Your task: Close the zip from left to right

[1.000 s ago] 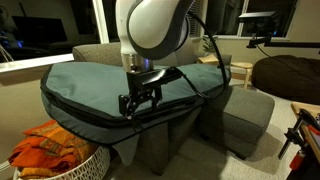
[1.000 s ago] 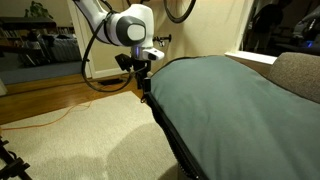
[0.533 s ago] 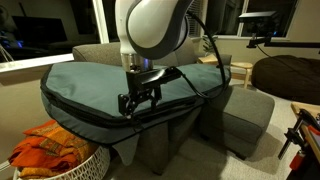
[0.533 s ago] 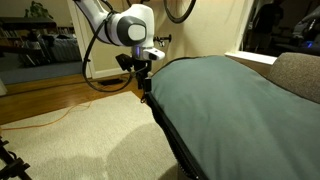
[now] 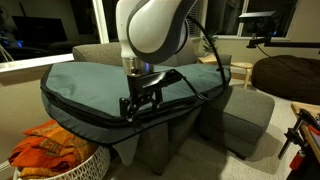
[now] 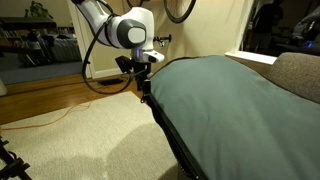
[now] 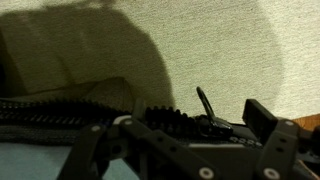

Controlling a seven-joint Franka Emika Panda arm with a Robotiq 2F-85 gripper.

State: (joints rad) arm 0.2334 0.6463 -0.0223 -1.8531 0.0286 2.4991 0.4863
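A huge teal-grey padded bag (image 5: pixel 100 82) lies over a grey sofa; it also shows in the other exterior view (image 6: pixel 235 100). The zip (image 5: pixel 75 112) runs as a dark line along its black-trimmed front edge (image 6: pixel 165 122). My gripper (image 5: pixel 138 106) is down at that edge (image 6: pixel 143 86). In the wrist view its fingers (image 7: pixel 180 128) are spread apart on either side of the zip's pull tab. The zip's teeth (image 7: pixel 50 110) run in from the left to the slider, whose pull tab (image 7: pixel 205 105) stands up between the fingers. The fingers do not pinch the tab.
A white basket with orange cloth (image 5: pixel 50 150) stands below the bag's front edge. A grey ottoman (image 5: pixel 245 115) is beside the sofa, a brown beanbag (image 5: pixel 285 75) behind it. Light carpet (image 6: pixel 80 140) with an orange cable (image 6: pixel 40 125) lies under the arm.
The gripper has moved down very slightly. Nothing else has visibly changed.
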